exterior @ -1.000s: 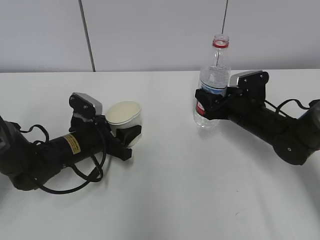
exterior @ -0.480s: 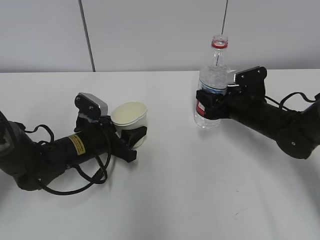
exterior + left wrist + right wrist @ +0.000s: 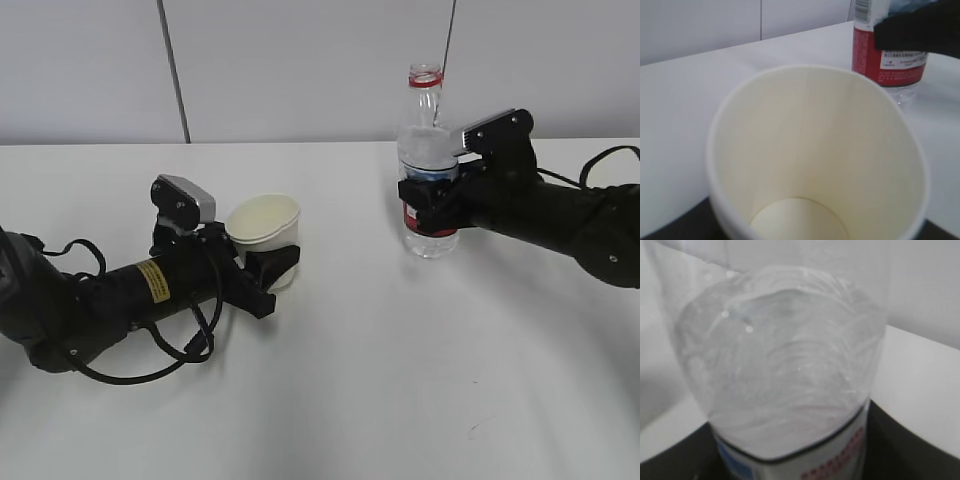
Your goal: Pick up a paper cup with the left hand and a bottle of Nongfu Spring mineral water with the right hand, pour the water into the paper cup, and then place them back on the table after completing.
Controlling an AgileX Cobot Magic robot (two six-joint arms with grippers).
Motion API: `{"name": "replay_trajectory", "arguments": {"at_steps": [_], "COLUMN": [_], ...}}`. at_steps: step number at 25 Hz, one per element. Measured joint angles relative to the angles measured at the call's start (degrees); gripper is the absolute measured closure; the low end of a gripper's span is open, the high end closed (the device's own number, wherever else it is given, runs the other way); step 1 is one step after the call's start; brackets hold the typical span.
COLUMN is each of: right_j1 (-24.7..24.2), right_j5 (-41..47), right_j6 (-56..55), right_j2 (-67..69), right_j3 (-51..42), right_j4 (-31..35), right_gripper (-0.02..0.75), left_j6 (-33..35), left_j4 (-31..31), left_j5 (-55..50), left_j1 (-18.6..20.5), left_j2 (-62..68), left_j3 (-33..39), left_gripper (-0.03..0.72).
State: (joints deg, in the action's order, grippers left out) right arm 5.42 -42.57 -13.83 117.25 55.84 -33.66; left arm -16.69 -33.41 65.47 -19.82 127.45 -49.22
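The left hand, with the yellow sticker, lies low on the table (image 3: 340, 380). Its gripper (image 3: 262, 262) is shut on a white paper cup (image 3: 266, 226), tilted a little to the left. In the left wrist view the cup (image 3: 815, 150) fills the frame, and it is empty and dry inside. The right hand reaches in from the right. Its gripper (image 3: 432, 208) is around the red label of the open mineral water bottle (image 3: 428, 160), held upright just above the table. Clear water (image 3: 785, 370) fills the bottle's shoulder in the right wrist view. Cup and bottle are well apart.
A grey wall with a dark vertical seam (image 3: 172, 70) stands behind the table. Black cables (image 3: 150, 360) loop under the left arm. The bottle's red label (image 3: 887, 50) shows behind the cup in the left wrist view.
The left gripper has carried the cup a little to the right. The right gripper has lifted the bottle slightly and tipped its neck a little to the left.
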Motion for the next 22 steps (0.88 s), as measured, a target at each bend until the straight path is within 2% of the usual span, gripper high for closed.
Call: {"name": "replay_trajectory", "arguments": {"at_steps": [7, 14, 22], "right_j1": [0.00, 0.00, 0.00], "right_j5": [3.61, 6.76, 8.29], "right_j6": [-0.03, 0.00, 9.15], "right_j2": [-5.99, -7.66, -7.66], "right_j3": [-0.10, -0.10, 0.00], "right_j4": [-5.23, -10.37, -11.17], "right_gripper": [0.325, 0.325, 0.327], "left_j6": [-3.90, -6.64, -7.28], "left_j4": [-6.01, -8.65, -10.16], "left_j5": [0.00, -0.40, -2.58], "left_j1": [-0.18, -1.73, -3.68], "left_j2": [-0.12, -0.12, -0.17], "left_j3": [-2.90, -5.83, -6.38], "left_gripper": [0.311, 0.311, 0.311]}}
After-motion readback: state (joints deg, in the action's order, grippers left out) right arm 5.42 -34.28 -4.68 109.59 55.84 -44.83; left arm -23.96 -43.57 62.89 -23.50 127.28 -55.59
